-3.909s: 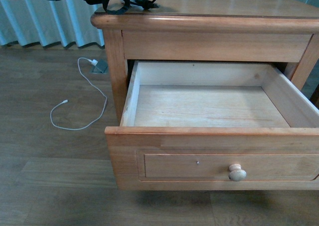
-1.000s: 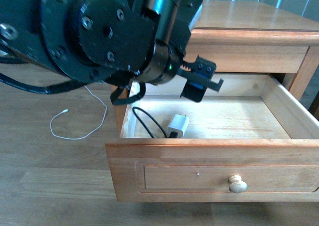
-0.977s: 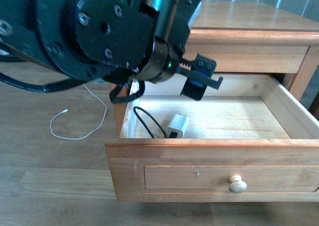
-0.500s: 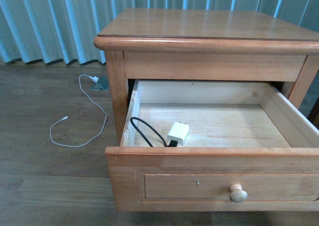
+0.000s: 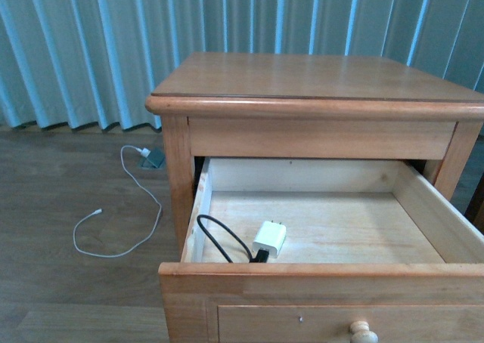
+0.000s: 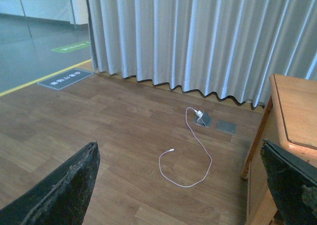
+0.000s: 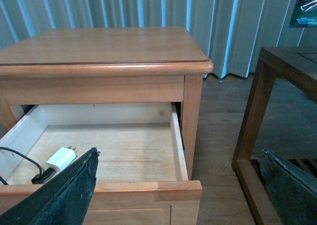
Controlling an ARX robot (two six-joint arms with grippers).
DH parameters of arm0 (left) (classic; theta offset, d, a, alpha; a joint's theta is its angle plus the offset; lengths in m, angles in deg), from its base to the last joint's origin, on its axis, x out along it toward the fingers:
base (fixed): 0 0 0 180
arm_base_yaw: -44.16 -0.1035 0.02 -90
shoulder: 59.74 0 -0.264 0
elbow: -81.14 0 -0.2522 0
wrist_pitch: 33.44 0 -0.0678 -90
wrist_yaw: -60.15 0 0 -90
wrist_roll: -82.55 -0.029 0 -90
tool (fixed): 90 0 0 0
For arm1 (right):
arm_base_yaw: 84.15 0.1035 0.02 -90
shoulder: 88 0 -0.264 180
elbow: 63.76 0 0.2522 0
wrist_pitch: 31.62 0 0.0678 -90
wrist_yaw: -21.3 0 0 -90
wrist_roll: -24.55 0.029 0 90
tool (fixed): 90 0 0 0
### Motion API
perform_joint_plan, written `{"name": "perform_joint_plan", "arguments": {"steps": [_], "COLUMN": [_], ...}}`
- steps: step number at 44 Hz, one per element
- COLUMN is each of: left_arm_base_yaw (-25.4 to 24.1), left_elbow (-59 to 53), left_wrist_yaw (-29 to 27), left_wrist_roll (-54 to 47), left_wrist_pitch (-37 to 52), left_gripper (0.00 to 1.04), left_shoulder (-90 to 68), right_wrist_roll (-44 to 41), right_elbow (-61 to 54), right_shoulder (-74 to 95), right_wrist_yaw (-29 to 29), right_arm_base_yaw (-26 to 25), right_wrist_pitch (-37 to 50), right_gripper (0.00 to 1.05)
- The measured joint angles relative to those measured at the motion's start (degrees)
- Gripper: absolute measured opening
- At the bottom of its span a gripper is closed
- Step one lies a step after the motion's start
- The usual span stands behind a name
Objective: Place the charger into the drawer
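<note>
The charger [image 5: 270, 238], a small white plug block with a looped black cable, lies on the pale floor of the open upper drawer [image 5: 321, 269], near its front left corner. It also shows in the right wrist view [image 7: 61, 159], inside the drawer [image 7: 173, 131]. Neither arm shows in the front view. My left gripper [image 6: 183, 185] is open and empty above the wooden floor left of the nightstand. My right gripper [image 7: 181, 185] is open and empty, above the drawer's front right corner.
A thin white cable [image 5: 113, 230] with its plug lies on the floor left of the nightstand [image 5: 318, 75]; it also shows in the left wrist view [image 6: 190, 155]. Pale curtains [image 5: 91, 48] hang behind. A dark wooden frame [image 7: 257, 136] stands right of the nightstand.
The left arm was over the open drawer with the charger lying beneath it; it has since left the front view. The view has risen, and the charger stays in the drawer.
</note>
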Motion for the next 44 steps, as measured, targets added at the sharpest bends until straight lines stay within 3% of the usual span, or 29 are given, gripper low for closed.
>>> {"name": "perform_joint_plan", "arguments": {"steps": [10,11,16,22,28,33,38,44], "left_arm_base_yaw": [1.1,0.6,-7.3,-13.2,-16.7,-19.8,-26.2,-28.5], "left_elbow": [-1.3,-1.3,-5.0,-11.1,-15.4,-18.9,-21.6,-24.2], "left_wrist_yaw": [-1.6,0.8,27.0,39.9,43.3,46.2,53.7,54.6], "left_wrist_roll": [2.9,2.7,1.0,0.5,0.2,0.2,0.0,0.0], "left_wrist_pitch": [-1.2,-1.9,-7.6,-6.3,-5.3,-4.5,-8.5,-8.4], "left_gripper": [0.99,0.97,0.76,0.51,0.29,0.05,0.04,0.04], "left_shoulder": [4.0,4.3,9.2,13.6,16.5,19.3,25.1,28.6], "right_wrist_roll": [0.0,0.0,0.0,0.0,0.0,0.0,0.0,0.0], "right_elbow": [0.0,0.0,0.0,0.0,0.0,0.0,0.0,0.0], "right_shoulder": [0.0,0.0,0.0,0.0,0.0,0.0,0.0,0.0], "right_wrist_yaw": [0.0,0.0,0.0,0.0,0.0,0.0,0.0,0.0], "right_arm_base_yaw": [0.0,0.0,0.0,0.0,0.0,0.0,0.0,0.0], "right_wrist_pitch": [0.0,0.0,0.0,0.0,0.0,0.0,0.0,0.0], "right_gripper": [0.96,0.96,0.96,0.96,0.96,0.96,0.96,0.96]}}
